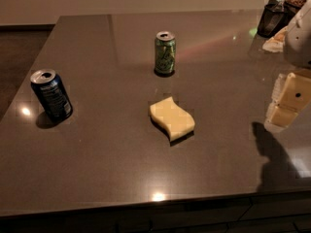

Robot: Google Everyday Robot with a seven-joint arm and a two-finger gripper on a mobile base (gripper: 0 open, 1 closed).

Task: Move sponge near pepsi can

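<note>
- The sponge [172,119] is laid flat on the table [97,169], well apart from the gripper [287,102], which is held at the right edge.
- Whether the gripper is open cannot be told.
- The pepsi can [51,96] is stood far left.

Gripper [290,101] at right edge, partly cut off by frame, dark basket [270,19] top right, contents indistinct, pepsi can [51,97] print unreadable.

The glossy dark table [121,169] bears a dark blue pepsi can [51,96] at left, a green drink can [164,53] behind, and a pale yellow wavy foam sponge [172,118] at centre, with the gripper [284,108] above its right side.
</note>
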